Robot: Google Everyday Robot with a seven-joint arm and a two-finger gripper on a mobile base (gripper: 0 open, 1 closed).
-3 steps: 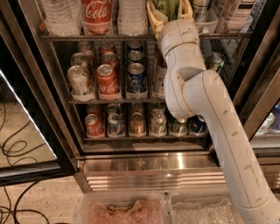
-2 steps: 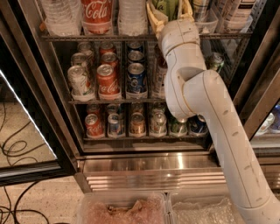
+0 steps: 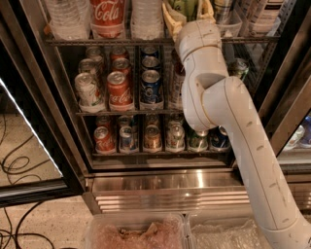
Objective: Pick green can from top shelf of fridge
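The fridge [image 3: 46, 102] stands open in front of me, with a ribbed steel base [image 3: 165, 194]. Its top shelf [image 3: 107, 42] is a dark wire rack along the upper edge of the view. The green can [image 3: 186, 5] stands on that shelf, right of centre, and only its lower part shows. My gripper [image 3: 190, 13] reaches up to the top shelf and sits around the green can. The white arm [image 3: 218, 121] rises from the lower right and hides the drinks behind it.
A Coca-Cola bottle [image 3: 107, 14] and clear water bottles [image 3: 65, 17] stand left of the can. Racks of short soda cans [image 3: 119, 92] fill the shelves below. The glass door [image 3: 24, 160] hangs open at left, above cables [image 3: 14, 165]. Clear plastic bins [image 3: 136, 233] lie at the bottom.
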